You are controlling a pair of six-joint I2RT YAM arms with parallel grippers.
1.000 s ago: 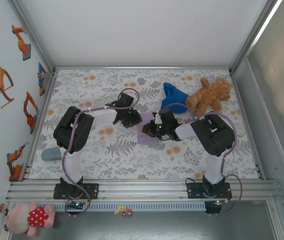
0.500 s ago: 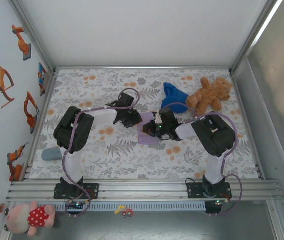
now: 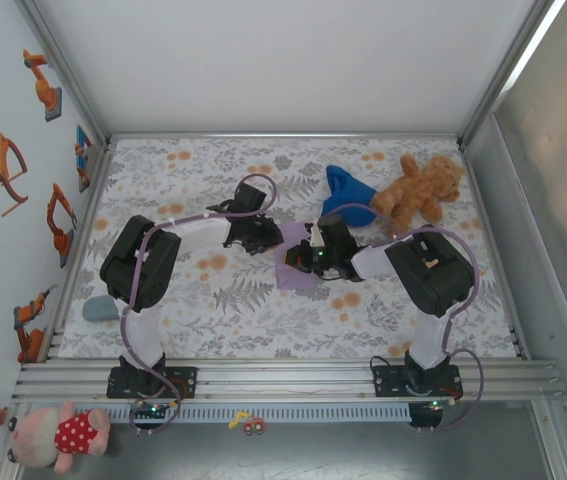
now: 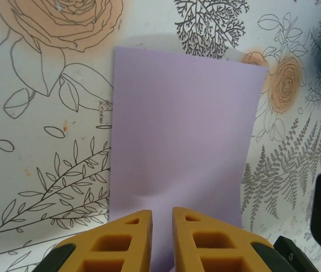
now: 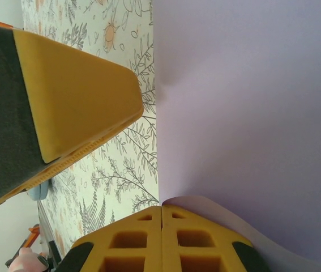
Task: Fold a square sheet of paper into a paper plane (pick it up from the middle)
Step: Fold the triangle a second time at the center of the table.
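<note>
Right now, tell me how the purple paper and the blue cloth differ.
The square sheet of paper is pale lavender and lies flat between the two grippers; the blue cloth is deep blue, bunched, and sits farther back beside the teddy bear. The paper has straight edges; the cloth is rumpled. Both rest on the floral table.

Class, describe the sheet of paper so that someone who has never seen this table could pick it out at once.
Start at the floral table and go to its middle, where the two arms meet. The square sheet of paper lies there, between the left claw and right claw. It is plain lavender and flat, unlike the rumpled blue cloth and the brown teddy bear behind it.
</note>
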